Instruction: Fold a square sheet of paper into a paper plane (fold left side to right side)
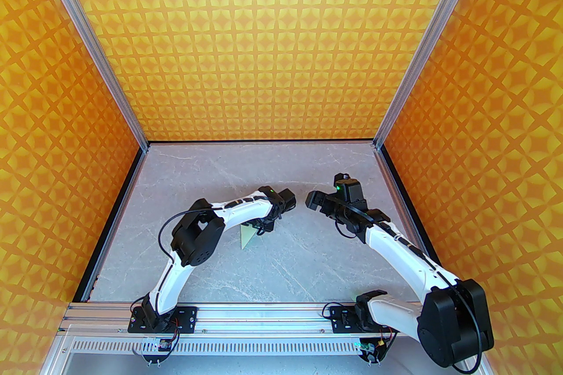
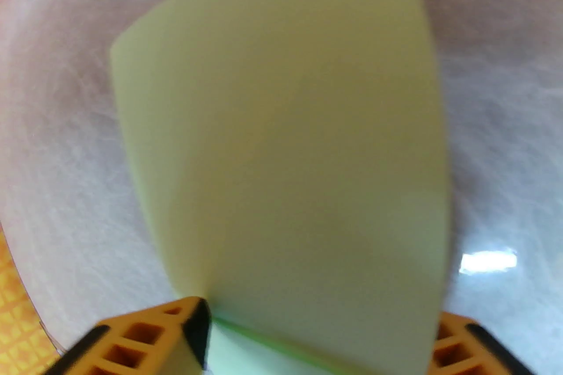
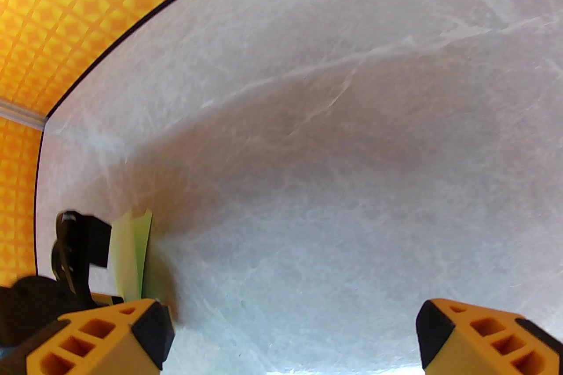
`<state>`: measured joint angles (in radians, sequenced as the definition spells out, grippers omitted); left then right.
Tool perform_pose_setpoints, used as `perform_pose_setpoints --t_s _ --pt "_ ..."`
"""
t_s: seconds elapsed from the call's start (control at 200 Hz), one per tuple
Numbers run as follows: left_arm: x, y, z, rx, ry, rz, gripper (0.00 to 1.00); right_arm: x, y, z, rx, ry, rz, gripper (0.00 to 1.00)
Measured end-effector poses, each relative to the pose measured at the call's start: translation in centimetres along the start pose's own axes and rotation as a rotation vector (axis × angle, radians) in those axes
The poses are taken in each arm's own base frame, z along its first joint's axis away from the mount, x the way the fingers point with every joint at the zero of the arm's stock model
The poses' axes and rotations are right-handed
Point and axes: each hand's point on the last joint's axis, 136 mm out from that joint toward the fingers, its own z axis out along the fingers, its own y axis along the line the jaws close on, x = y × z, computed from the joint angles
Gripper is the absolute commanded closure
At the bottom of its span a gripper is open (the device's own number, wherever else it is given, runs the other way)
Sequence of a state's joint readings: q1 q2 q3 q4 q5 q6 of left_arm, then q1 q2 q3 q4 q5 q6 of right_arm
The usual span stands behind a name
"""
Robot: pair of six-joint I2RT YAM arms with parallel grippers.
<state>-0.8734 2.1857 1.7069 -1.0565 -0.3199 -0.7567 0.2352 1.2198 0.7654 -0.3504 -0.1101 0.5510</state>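
The square sheet of paper is pale mint-green and folded, standing up off the grey table just left of centre. My left gripper hangs right over its far end. In the left wrist view the paper rises between the two orange fingers, which stand wide apart, and the picture is blurred. My left gripper is open around it. My right gripper hovers to the right of the paper, apart from it. It is open with nothing between its fingers. The paper's two layers show at the lower left there.
The grey marble-patterned table is walled by orange patterned panels at the back and both sides. An aluminium rail with both arm bases runs along the near edge. The left arm's black wrist stands beside the paper.
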Motion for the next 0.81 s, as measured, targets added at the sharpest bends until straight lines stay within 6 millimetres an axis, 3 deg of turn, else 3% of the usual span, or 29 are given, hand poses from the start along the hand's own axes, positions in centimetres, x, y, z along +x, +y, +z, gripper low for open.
perform_pose_setpoints --t_s 0.205,0.31,0.36,0.435,0.505,0.695,0.805 --pt "-0.5 -1.5 -4.4 0.256 -0.051 -0.044 0.21 1.8 1.1 1.0 -0.077 0.094 0.015 0.01" --pt "-0.5 -0.1 -6.2 0.351 -0.072 -0.069 0.27 2.7 1.7 1.2 -0.110 0.118 0.034 0.01" --pt "-0.3 1.2 -6.6 0.377 -0.073 -0.084 0.37 3.3 2.2 1.3 -0.123 0.132 0.040 0.01" --pt "0.1 3.1 -6.2 0.398 -0.067 -0.092 0.46 4.3 3.3 1.4 -0.146 0.148 0.039 0.01" --pt "1.0 4.6 -5.0 0.414 -0.039 -0.104 0.63 5.1 4.5 1.5 -0.168 0.159 0.035 0.01" --pt "3.4 8.1 -0.8 0.476 0.073 -0.179 0.64 8.4 7.9 2.4 -0.201 0.221 -0.008 0.01" --pt "3.1 8.4 -0.2 0.521 0.073 -0.195 0.64 10.7 8.9 3.3 -0.197 0.275 -0.024 0.02"
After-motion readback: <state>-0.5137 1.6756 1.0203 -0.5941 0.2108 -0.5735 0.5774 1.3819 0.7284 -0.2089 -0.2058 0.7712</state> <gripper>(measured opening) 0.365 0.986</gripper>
